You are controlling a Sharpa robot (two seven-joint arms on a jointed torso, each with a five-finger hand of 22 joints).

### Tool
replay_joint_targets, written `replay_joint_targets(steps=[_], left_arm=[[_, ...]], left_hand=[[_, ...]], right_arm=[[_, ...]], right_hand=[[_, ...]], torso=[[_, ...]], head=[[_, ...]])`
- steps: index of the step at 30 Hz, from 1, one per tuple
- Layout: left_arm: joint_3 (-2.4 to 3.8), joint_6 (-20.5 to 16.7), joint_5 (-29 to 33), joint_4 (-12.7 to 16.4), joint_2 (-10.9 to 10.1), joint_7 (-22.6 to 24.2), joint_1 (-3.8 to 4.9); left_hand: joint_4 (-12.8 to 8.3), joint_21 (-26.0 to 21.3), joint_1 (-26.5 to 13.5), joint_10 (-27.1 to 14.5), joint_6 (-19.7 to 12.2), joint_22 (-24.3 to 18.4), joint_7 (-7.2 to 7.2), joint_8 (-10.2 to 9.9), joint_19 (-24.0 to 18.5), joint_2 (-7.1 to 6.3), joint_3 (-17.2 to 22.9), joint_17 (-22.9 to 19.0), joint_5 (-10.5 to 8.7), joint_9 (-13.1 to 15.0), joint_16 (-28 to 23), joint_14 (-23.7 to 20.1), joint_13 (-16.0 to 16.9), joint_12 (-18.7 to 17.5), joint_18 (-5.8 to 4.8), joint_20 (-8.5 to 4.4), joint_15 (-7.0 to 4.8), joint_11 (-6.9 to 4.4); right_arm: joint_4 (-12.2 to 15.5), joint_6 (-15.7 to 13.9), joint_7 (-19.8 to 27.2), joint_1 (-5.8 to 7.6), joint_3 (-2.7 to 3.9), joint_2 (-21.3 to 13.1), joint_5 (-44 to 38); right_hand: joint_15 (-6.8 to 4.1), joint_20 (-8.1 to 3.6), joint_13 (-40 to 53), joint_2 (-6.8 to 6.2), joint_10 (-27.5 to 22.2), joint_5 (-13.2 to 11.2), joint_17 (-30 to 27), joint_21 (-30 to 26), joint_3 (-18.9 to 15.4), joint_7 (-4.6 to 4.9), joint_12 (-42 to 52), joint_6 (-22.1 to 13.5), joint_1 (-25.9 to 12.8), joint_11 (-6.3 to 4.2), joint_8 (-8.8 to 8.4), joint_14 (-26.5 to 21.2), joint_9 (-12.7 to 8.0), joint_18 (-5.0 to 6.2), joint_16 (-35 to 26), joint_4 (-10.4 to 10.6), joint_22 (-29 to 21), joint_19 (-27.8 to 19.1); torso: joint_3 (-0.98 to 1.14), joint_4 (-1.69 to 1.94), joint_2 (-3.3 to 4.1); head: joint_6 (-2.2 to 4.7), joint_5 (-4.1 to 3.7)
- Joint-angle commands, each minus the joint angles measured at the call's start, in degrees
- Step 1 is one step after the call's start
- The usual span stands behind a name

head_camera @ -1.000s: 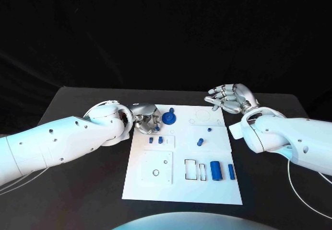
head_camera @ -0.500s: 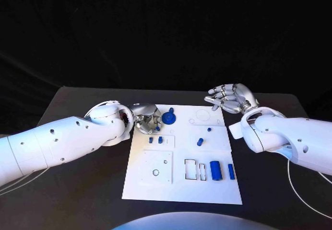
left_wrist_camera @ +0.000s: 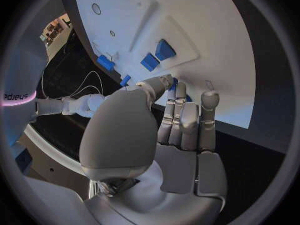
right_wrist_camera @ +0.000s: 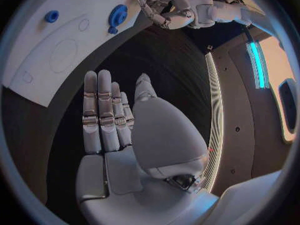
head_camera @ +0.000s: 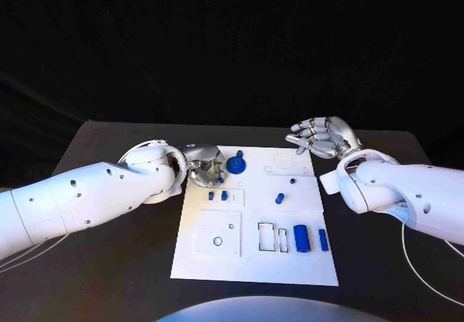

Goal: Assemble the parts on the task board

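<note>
Little has changed: the left hand (head_camera: pixel 204 168) stays curled, holding a small blue part, at the task board's (head_camera: pixel 253 265) far-left corner beside the blue gear (head_camera: pixel 236 164), while the right hand (head_camera: pixel 322 137) hovers open and empty, so assembly hasn't advanced.

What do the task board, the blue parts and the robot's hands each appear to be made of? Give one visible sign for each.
Task board: probably plastic or painted sheet, matte white, flat with cut-out slots.
Blue parts: likely moulded or printed plastic, one even colour with a dull sheen.
Left hand and right hand: apparently metal or metallic-coated, silver-grey with soft highlights.
</note>
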Motion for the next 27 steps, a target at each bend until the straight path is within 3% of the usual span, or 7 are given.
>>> replay_joint_targets(steps=[1, 7, 27], left_arm=[[-0.08, 1.83, -0.02, -0.05, 0.04, -0.70, -0.08], [-0.08, 0.87, 0.06, -0.06, 0.00, -0.59, -0.08], [-0.09, -0.22, 0.29, -0.11, -0.17, -0.79, -0.07]], left_hand=[[0.27, -0.02, -0.89, 0.13, -0.12, -0.35, -0.04, -0.73, -0.15, -0.50, -0.65, -0.22, -0.29, -0.08, 0.21, 0.33, 0.07, -0.54, -0.77, -0.08, 0.12, 0.05], [0.67, -0.28, -1.53, 0.20, -2.02, -0.48, 0.31, -2.56, -0.15, -1.35, -1.20, -0.42, -0.23, -0.49, 0.24, 0.25, 0.22, -1.11, -0.78, 0.00, 0.26, 0.22], [1.15, -0.58, -2.09, 0.09, -2.80, -0.71, 0.49, -3.66, -0.20, -1.99, -1.66, -0.57, -0.16, -0.65, 0.26, 0.18, 0.39, -1.54, -0.76, 0.13, 0.42, 0.36]], right_arm=[[0.01, 0.25, 0.39, -0.03, 0.00, 0.05, -0.26], [-0.01, 0.24, 0.40, -0.03, 0.00, 0.05, -0.26], [-0.10, 0.56, 0.10, -0.04, 0.00, 0.03, -0.31]], right_hand=[[0.32, 0.44, -0.16, 0.31, 0.15, 0.05, -0.10, -0.25, -0.25, 0.16, -0.28, 0.04, 0.26, 0.22, 0.38, 0.17, -0.08, 0.64, -0.31, -0.03, -0.16, -0.13], [0.33, 0.45, -0.22, 0.29, 0.15, 0.05, -0.11, -0.28, -0.27, 0.16, -0.30, 0.04, 0.25, 0.23, 0.38, 0.17, -0.08, 0.64, -0.37, -0.03, -0.21, -0.13], [0.42, 0.52, -0.65, 0.23, 0.01, 0.05, -0.17, -0.54, -0.33, 0.23, -0.51, -0.06, 0.25, 0.31, 0.37, 0.03, -0.13, 0.62, -0.87, -0.08, -0.56, -0.21]], torso=[[-0.01, -0.01, -0.01], [-0.01, 0.01, 0.01], [-0.01, -0.02, 0.01]], head=[[-0.02, 0.02], [-0.03, 0.06], [-0.01, 0.05]])
